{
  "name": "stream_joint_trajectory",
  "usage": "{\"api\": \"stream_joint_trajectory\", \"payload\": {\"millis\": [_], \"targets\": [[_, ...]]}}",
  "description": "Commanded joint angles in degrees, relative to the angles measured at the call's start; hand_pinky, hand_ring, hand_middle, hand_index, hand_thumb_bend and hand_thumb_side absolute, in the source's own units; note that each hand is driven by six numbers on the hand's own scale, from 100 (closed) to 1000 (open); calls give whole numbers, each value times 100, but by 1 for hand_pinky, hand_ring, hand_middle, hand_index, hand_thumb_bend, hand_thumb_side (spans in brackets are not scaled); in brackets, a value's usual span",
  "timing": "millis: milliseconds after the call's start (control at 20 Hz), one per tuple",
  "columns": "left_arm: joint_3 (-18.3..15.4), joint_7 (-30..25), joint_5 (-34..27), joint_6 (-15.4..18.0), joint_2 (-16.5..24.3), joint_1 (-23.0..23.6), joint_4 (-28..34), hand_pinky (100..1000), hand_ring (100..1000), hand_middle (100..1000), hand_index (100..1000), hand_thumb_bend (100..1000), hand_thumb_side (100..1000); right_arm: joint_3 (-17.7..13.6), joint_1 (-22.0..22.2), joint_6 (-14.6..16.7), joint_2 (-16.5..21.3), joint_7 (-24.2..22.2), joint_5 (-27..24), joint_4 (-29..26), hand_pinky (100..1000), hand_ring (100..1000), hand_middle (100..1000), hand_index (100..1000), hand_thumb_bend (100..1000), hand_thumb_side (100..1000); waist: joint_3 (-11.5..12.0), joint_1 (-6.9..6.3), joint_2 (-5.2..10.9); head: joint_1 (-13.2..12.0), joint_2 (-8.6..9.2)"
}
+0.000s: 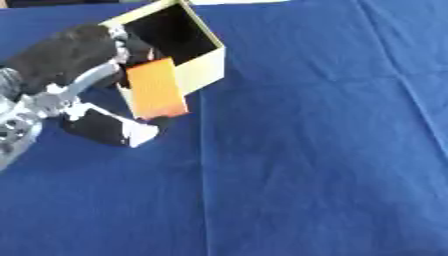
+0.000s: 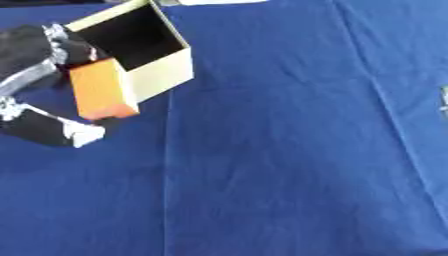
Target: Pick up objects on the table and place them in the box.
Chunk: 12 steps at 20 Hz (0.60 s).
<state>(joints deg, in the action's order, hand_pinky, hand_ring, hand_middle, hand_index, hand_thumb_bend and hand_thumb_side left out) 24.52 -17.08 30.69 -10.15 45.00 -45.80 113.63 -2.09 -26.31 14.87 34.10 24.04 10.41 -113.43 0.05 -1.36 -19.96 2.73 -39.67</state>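
Note:
A pale yellow box [image 1: 203, 65] with a dark open inside stands at the upper left of the blue cloth. An orange block [image 1: 156, 88] hangs at the box's near left corner, tilted, partly over the rim. My left hand [image 1: 74, 55] comes in from the left and holds the block, fingers curled behind its top and the thumb [image 1: 118, 127] below it. The right hand shows in neither view.
A blue cloth [image 1: 306, 165] with creases covers the table. A white edge [image 1: 236, 1] shows at the far side behind the box. A small pale thing [image 2: 444, 102] peeks in at the right edge of the right eye view.

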Motion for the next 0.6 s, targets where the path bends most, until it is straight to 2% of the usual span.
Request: {"api": "stream_joint_trajectory", "payload": {"millis": [50,300,600], "targets": [[-318,113,-226,77,214,-310,62,137,254,331,548,100,330,-32,-110,27,163,3,-29,-116,812,779,623,748,100,816,-39,-2,116,-39,93],[-415,226,-289,243,84,-789,-510,129,248,328,543,100,323,-25,-172,51,179,-16,-36,-116,813,779,623,748,100,816,-173,-18,60,-147,211],[-518,591,-82,491,-338,-1353,-1821,129,249,331,545,100,320,-28,-216,65,189,-18,-29,-116,813,779,621,748,100,819,-364,-51,-58,-244,384]]}}
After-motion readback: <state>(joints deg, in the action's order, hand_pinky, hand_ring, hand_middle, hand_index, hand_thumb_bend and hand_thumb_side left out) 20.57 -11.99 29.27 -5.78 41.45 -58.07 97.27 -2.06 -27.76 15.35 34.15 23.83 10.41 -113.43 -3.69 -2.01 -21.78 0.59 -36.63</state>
